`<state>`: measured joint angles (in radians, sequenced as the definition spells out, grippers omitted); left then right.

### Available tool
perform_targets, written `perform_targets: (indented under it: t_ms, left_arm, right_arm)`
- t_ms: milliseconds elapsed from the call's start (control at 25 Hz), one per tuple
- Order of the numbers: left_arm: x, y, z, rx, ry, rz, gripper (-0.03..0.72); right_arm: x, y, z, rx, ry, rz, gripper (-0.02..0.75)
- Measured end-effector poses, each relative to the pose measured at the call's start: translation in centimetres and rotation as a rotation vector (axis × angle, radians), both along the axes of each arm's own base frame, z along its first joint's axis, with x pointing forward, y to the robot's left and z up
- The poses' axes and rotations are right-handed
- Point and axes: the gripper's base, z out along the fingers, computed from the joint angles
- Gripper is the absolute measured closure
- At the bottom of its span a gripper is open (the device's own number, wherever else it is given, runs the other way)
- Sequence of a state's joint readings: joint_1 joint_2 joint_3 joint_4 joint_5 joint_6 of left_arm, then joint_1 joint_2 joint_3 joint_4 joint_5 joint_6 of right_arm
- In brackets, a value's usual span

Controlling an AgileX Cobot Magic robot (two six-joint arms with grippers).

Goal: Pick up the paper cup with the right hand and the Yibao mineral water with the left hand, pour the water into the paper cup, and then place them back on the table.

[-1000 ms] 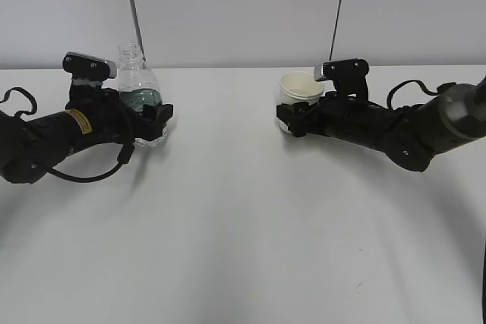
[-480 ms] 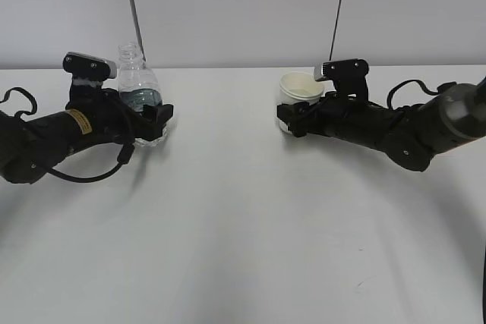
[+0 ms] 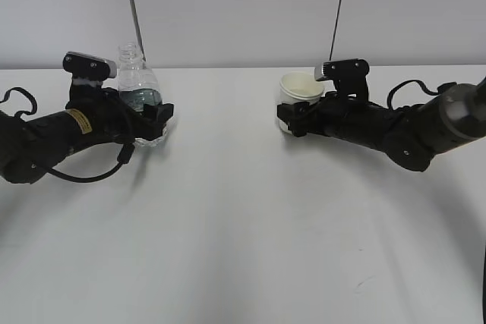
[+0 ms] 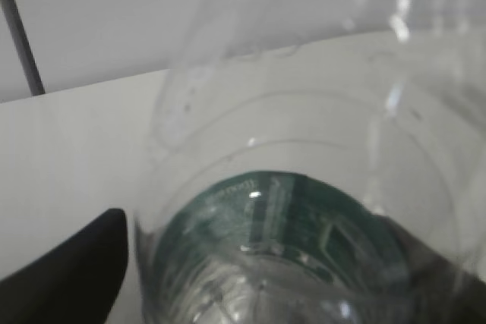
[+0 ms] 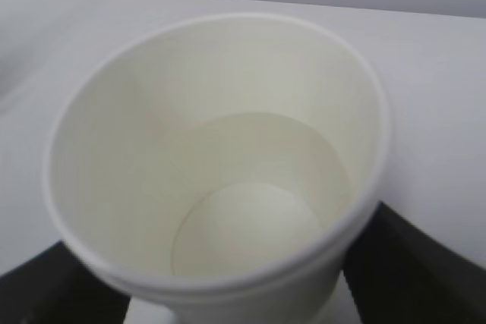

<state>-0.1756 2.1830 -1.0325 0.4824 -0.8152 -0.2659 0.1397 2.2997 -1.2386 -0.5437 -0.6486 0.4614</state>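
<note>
Yibao mineral water (image 3: 139, 95) upright, open neck upward

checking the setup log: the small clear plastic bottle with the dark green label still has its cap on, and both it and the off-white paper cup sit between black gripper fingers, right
Not quite: the small clear plastic bottle with the dark green label has no cap; the exterior view shows its ribbed neck open. The rest holds: the left gripper brackets it, and the right gripper brackets the off-white paper cup.

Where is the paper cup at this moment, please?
In the exterior view the paper cup stands upright on the right half of the table, between the fingers of the right hand, far from the Yibao mineral water.
</note>
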Motion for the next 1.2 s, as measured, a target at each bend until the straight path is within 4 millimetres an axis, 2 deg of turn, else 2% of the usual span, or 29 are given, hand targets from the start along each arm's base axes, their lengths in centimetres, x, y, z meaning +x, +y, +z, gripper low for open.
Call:
perform_targets:
  t_ms: [480,1200]
  left_arm:
    - [0.0,-0.01,0.0,0.001,0.0,-0.001,0.113]
    - [-0.01,-0.02,0.0,0.001,-0.001,-0.003,0.113]
  right_arm:
    - [-0.25,0.37,-0.1,0.033,0.032,0.035,0.13]
    - [-0.58,0.48,0.82,-0.007,0.093,0.07,0.13]
